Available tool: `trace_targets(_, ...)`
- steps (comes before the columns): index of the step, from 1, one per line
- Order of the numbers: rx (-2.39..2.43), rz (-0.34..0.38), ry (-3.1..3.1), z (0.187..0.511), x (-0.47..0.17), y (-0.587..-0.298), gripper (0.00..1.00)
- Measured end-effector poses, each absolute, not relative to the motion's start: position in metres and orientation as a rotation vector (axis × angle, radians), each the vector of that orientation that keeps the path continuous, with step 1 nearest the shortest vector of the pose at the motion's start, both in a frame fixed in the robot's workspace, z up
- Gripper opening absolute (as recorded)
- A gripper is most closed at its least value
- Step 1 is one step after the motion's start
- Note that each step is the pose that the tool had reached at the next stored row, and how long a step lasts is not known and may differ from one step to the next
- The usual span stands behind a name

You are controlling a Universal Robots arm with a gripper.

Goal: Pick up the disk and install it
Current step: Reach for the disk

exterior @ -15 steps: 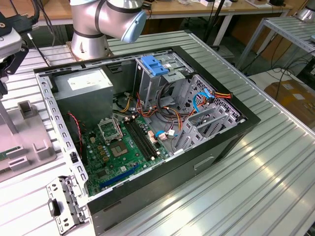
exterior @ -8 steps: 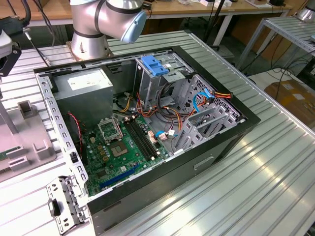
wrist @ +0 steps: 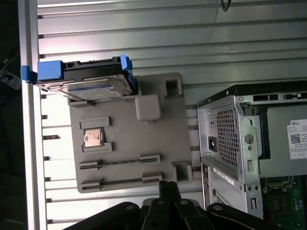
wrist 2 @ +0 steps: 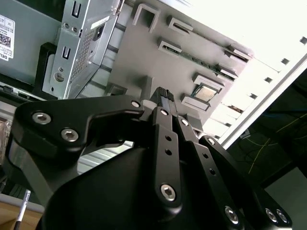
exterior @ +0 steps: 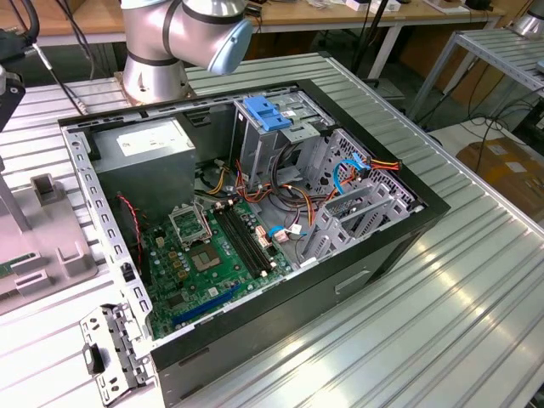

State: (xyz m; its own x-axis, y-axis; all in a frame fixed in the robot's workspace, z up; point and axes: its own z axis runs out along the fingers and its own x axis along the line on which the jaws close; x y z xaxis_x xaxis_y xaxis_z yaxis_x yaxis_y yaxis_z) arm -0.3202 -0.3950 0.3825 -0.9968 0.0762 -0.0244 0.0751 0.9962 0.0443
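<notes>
The disk point(wrist: 93, 86), a silver drive in a blue carrier frame, stands on edge in a slot at one end of the grey fixture plate point(wrist: 129, 139). In both wrist views my gripper point(wrist: 168, 188) hangs above that plate, apart from the disk. Its black fingers point(wrist 2: 163, 96) meet at the tips with nothing between them. The metal drive cage with its blue latch point(exterior: 265, 115) sits inside the open computer case point(exterior: 255, 212).
A small processor chip point(wrist: 92, 137) lies in a pocket of the plate. The case's metal rear corner point(wrist: 230, 143) and the grey power supply point(wrist: 288, 139) stand close beside the plate. Ribbed aluminium table point(exterior: 459, 289) surrounds the case. The arm's base point(exterior: 157, 51) stands behind it.
</notes>
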Motion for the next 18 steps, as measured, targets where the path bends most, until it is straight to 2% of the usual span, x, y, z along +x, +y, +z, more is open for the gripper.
trace_targets(18,0.118,0.068,3.112,0.378,-0.342,-0.388,0.11)
